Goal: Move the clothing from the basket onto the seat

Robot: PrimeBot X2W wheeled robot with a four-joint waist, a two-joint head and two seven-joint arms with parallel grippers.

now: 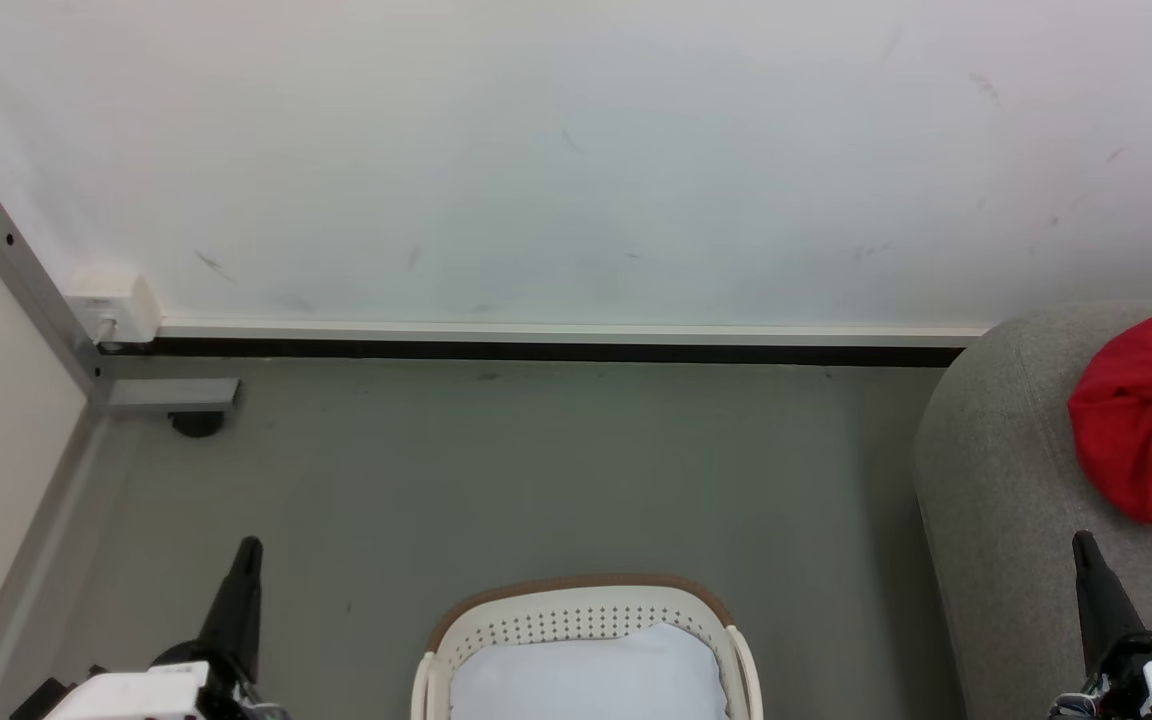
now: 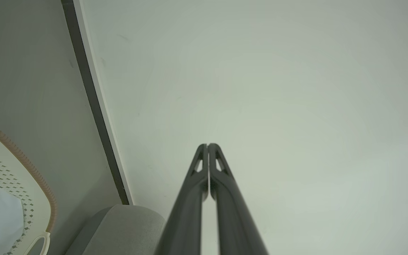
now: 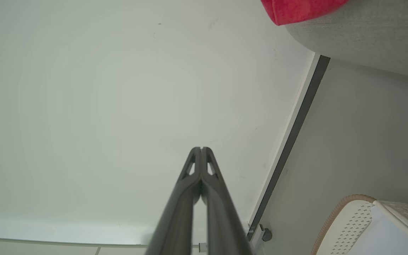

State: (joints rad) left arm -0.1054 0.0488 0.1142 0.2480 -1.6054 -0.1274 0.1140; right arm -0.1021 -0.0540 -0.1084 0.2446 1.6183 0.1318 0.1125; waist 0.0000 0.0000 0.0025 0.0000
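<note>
Left claw (image 1: 249, 548): both long dark fingers are pressed together along their length, with nothing between them. It stands free above the floor (image 1: 536, 470), tips pointing toward the wall (image 1: 576, 150).

Right claw (image 1: 1084, 542): the fingers are likewise pressed together, with nothing pinched. In the head view its tips overlap the near part of the seat (image 1: 1006, 470). Contact with the fabric cannot be confirmed.

Between the two claws, nearer the robot than their tips, the basket (image 1: 576, 600) stands upright on the floor, well apart from both. It has a cream perforated wall and a brown rim band. Inside lies a pale blue-white cloth (image 1: 586, 675), reaching to just below the rim.

To the right of the right claw and beyond its tips, a red garment (image 1: 1141, 420) lies bunched on the seat, with a small white patch at its right edge. The seat is light grey woven fabric with a rounded corner, and its far end is close to the wall.

Beyond both claws, a black skirting strip (image 1: 536, 351) runs where the floor meets the wall. Beyond and left of the left claw are three items:
- a grey metal post (image 1: 26, 275)
- a white box (image 1: 116, 305) beside the post at the wall foot
- a round black foot (image 1: 198, 424) under a short grey bar
</note>
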